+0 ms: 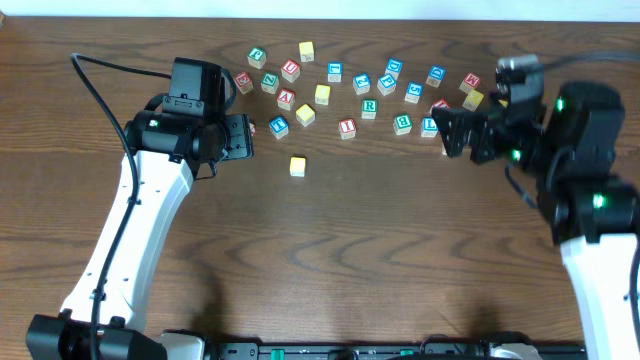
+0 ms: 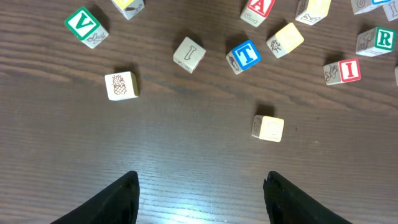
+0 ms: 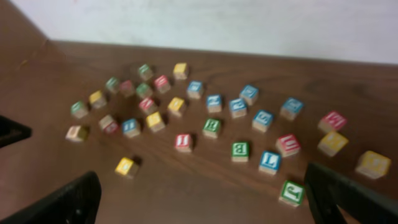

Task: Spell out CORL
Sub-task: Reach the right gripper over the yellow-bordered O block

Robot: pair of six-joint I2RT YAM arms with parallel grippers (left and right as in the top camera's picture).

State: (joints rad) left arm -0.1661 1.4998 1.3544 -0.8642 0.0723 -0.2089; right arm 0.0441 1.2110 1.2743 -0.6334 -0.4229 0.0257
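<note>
Many small wooden letter blocks lie scattered across the far middle of the table. A green R block (image 1: 369, 108) (image 3: 211, 127) and a blue L block (image 1: 429, 126) (image 3: 270, 162) are among them; some other letters are too small or blurred to read. My left gripper (image 1: 248, 135) (image 2: 202, 186) is open and empty, above bare table just left of the cluster. My right gripper (image 1: 450, 132) (image 3: 202, 193) is open and empty at the cluster's right edge, above the table near the L block.
A lone yellow block (image 1: 298, 165) (image 2: 268, 128) (image 3: 125, 166) lies nearer than the rest. The left wrist view shows a blue T (image 2: 244, 56), a green V (image 2: 86, 26) and a pineapple block (image 2: 120, 85). A green block (image 3: 291, 192) lies by my right finger.
</note>
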